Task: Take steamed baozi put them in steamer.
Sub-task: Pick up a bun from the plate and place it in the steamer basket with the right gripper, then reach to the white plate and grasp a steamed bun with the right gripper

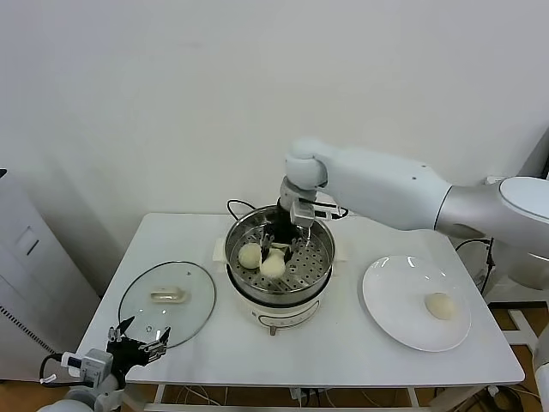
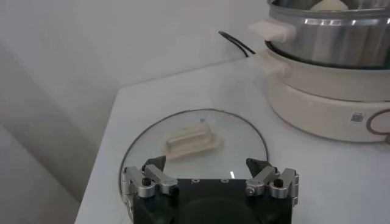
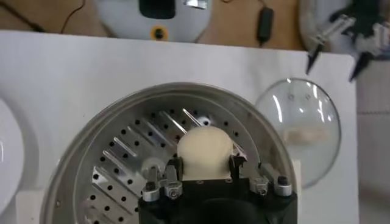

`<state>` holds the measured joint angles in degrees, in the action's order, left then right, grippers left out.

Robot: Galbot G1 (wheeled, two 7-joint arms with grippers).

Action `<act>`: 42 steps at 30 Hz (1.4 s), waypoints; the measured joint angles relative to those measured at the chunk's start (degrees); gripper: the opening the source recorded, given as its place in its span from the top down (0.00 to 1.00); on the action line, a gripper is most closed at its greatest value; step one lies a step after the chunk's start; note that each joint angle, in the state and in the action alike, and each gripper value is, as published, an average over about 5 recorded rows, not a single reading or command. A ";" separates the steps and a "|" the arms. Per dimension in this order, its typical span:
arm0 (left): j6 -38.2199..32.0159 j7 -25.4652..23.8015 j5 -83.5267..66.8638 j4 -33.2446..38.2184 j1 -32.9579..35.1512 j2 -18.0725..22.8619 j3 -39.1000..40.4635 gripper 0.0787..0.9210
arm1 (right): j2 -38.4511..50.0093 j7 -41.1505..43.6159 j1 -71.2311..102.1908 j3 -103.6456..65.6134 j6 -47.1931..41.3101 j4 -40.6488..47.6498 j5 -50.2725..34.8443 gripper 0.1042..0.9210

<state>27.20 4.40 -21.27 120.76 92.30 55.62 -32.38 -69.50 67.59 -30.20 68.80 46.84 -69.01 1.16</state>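
Note:
The steel steamer (image 1: 319, 273) stands mid-table on its white base. My right gripper (image 1: 280, 247) reaches down into it. In the right wrist view this gripper (image 3: 205, 163) is shut on a cream-white baozi (image 3: 205, 151), one finger on each side, just above the perforated floor (image 3: 125, 167). The head view shows two baozi (image 1: 250, 255) (image 1: 273, 267) side by side under the fingers; I cannot tell which one is held. A further baozi (image 1: 440, 305) lies on the white plate (image 1: 390, 296). My left gripper (image 1: 137, 345) waits open and empty at the table's front left.
A round glass lid (image 1: 167, 296) lies flat to the steamer's left, right in front of the left gripper (image 2: 205, 164). A black cord (image 1: 240, 206) runs behind the steamer. The table's front edge is close to the left gripper.

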 measured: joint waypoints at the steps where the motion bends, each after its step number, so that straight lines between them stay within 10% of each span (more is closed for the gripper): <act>1: -0.01 0.00 0.00 0.02 0.03 -0.01 -0.04 0.12 | 0.03 -0.02 0.32 -0.19 0.18 -0.38 0.78 0.55; 17: -0.03 -0.01 0.00 0.27 0.01 0.05 -0.02 0.12 | 1.05 -0.64 4.95 -2.85 0.37 -3.93 9.93 0.54; 30: -0.03 -0.06 0.00 0.20 -0.04 0.07 0.13 0.12 | 1.40 -1.31 6.62 -5.09 0.36 -3.55 14.40 0.15; 42: -0.07 -0.06 0.00 0.18 0.09 -0.32 -0.15 0.12 | 3.44 -0.28 3.48 -7.94 0.36 1.78 12.79 0.12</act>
<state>27.13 4.34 -21.27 120.94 92.39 55.30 -32.53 -66.06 67.31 -26.72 60.86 47.20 -67.23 13.95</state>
